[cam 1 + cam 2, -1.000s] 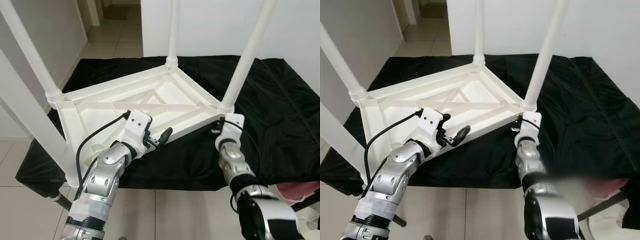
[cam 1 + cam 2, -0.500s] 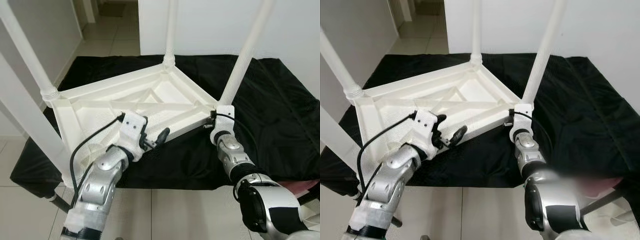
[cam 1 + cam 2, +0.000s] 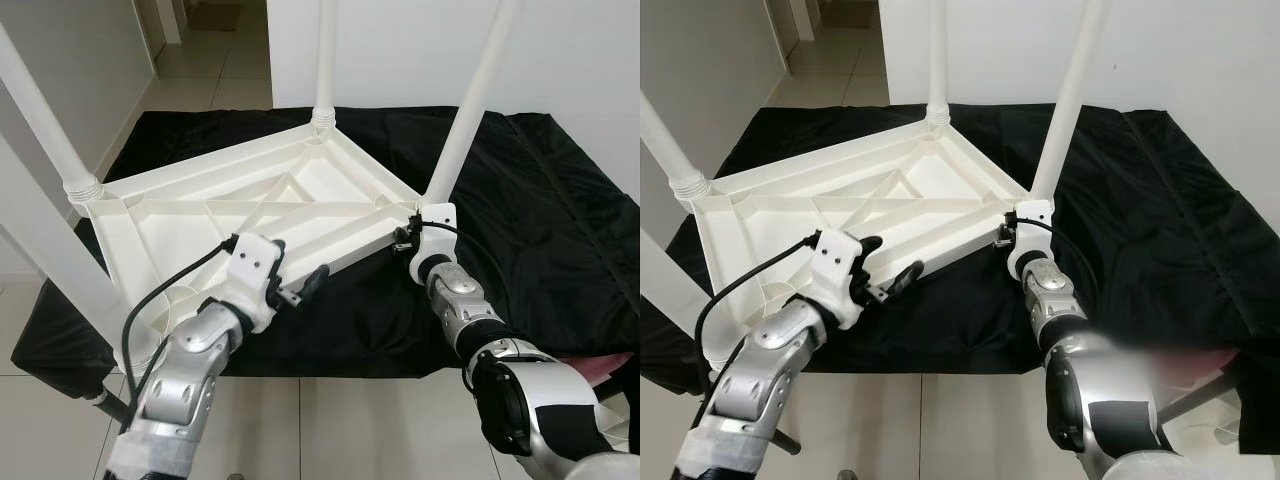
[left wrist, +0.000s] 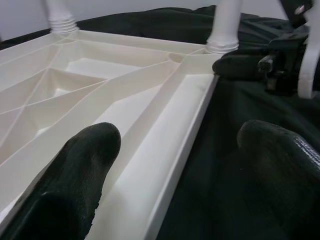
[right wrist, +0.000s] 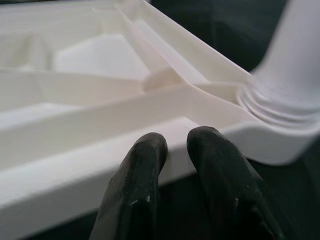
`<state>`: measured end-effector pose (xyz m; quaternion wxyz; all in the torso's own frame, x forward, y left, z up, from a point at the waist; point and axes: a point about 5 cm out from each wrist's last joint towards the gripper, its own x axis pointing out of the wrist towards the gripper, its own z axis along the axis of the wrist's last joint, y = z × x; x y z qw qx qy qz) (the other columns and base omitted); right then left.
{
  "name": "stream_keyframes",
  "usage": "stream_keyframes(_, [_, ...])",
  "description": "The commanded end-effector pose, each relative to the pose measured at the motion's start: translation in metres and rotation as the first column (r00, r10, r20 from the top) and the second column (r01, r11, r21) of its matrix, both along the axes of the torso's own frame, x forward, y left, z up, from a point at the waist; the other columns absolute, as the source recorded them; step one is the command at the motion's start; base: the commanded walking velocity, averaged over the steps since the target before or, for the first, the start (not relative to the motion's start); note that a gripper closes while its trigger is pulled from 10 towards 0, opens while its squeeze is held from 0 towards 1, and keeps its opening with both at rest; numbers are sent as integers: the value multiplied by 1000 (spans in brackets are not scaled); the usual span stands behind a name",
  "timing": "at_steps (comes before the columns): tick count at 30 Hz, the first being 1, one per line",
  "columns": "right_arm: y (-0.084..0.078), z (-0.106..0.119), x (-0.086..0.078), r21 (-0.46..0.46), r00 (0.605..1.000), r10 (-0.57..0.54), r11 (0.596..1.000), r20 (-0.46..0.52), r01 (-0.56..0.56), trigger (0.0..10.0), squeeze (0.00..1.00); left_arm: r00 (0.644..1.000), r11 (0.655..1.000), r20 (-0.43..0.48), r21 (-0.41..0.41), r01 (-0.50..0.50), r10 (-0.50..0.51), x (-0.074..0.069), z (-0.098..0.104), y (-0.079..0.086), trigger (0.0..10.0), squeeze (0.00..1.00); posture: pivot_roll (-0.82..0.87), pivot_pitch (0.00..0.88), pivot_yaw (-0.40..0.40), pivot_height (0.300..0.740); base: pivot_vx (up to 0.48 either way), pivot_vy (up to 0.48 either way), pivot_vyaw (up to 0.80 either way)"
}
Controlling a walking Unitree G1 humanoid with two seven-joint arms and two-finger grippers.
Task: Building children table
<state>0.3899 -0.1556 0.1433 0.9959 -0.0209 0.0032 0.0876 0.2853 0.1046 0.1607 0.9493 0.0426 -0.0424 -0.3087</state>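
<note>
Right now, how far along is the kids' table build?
Done: all four legs stand screwed into the upside-down tabletop on the black cloth. In hand: the left gripper, open, straddles its near edge; the right gripper, nearly shut, sits at the corner. Left: turning it upright.

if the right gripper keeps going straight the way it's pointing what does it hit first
Most likely the near edge rail of the upturned white table top. In the right wrist view the right gripper, fingers nearly together, points right at that rim, beside the leg socket. Whether it already touches is unclear.
</note>
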Motion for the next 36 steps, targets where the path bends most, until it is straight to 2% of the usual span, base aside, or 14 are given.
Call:
stream_keyframes(1, [3, 6, 2, 28, 999, 18, 999, 31, -19, 10000, 0, 1000, 1000, 4, 11, 7, -7, -3, 0, 4, 10000, 0, 70, 47, -3, 740, 0, 0, 0])
stream_keyframes(7, [-7, 1, -5, 57, 997, -18, 998, 71, 14, 10000, 0, 998, 998, 14, 18, -60, 60, -5, 0, 26, 10000, 0, 66, 48, 1, 740, 0, 0, 0])
stream_keyframes(8, [-12, -6, -11, 66, 996, -18, 998, 89, 12, 10000, 0, 997, 997, -1, 12, -76, 76, -9, 0, 40, 10000, 0, 68, 48, 1, 740, 0, 0, 0])
stream_keyframes(13, [-16, -12, -16, 59, 995, -15, 998, 97, 9, 10000, 0, 999, 998, -12, 30, -51, 51, -17, -2, 47, 10000, 0, 68, 49, 2, 740, 0, 0, 0])
stream_keyframes(16, [-19, -18, -21, 57, 996, -10, 998, 94, 5, 10000, 0, 999, 998, -37, 56, 28, -26, -33, -6, 48, 10000, 0, 69, 52, 5, 740, 0, 0, 0])
stream_keyframes(17, [-20, -21, -23, 57, 996, -13, 998, 88, 8, 10000, 0, 994, 991, -61, 99, 93, -87, -47, -9, 50, 10000, 0, 75, 52, 0, 740, 0, 0, 0])
stream_keyframes(18, [-20, -21, -23, 57, 996, -13, 998, 88, 8, 10000, 0, 994, 991, -61, 99, 93, -87, -47, -9, 50, 10000, 0, 75, 52, 0, 740, 0, 0, 0])
stream_keyframes(19, [-22, -24, -25, 62, 996, -16, 998, 83, 11, 10000, 0, 981, 977, -118, 133, 167, -151, -63, -11, 54, 10000, 0, 82, 54, -4, 740, 0, 0, 0])
stream_keyframes(26, [-17, -26, -25, 69, 997, -1, 998, 80, -4, 10000, 0, 954, 969, -233, 114, 219, -189, -78, -6, 74, 10000, 0, 98, 53, -15, 740, 0, 0, 0])
stream_keyframes(27, [-15, -26, -26, 68, 997, 6, 998, 79, -11, 10000, 0, 947, 964, -253, 126, 235, -197, -83, -5, 78, 10000, 0, 104, 51, -17, 740, 0, 0, 0])
stream_keyframes(28, [-10, -25, -24, 58, 996, 29, 998, 80, -33, 10000, 0, 912, 932, -350, 204, 299, -216, -101, -11, 91, 10000, 0, 104, 51, -17, 740, 0, 0, 0])
stream_keyframes(30, [-10, -25, -24, 58, 996, 29, 998, 80, -33, 10000, 0, 912, 932, -350, 204, 299, -216, -101, -11, 91, 10000, 0, 104, 51, -17, 740, 0, 0, 0])
stream_keyframes(31, [-6, -22, -22, 59, 996, 39, 997, 84, -44, 10000, 0, 891, 923, -420, 249, 294, -170, -111, -15, 106, 10000, 0, 118, 55, -27, 740, 0, 0, 0])
stream_keyframes(36, [-4, -19, -20, 63, 995, 45, 997, 88, -51, 10000, 0, 890, 925, -456, 326, 196, -28, -118, -11, 139, 10000, 0, 127, 57, -36, 740, 0, 0, 0])
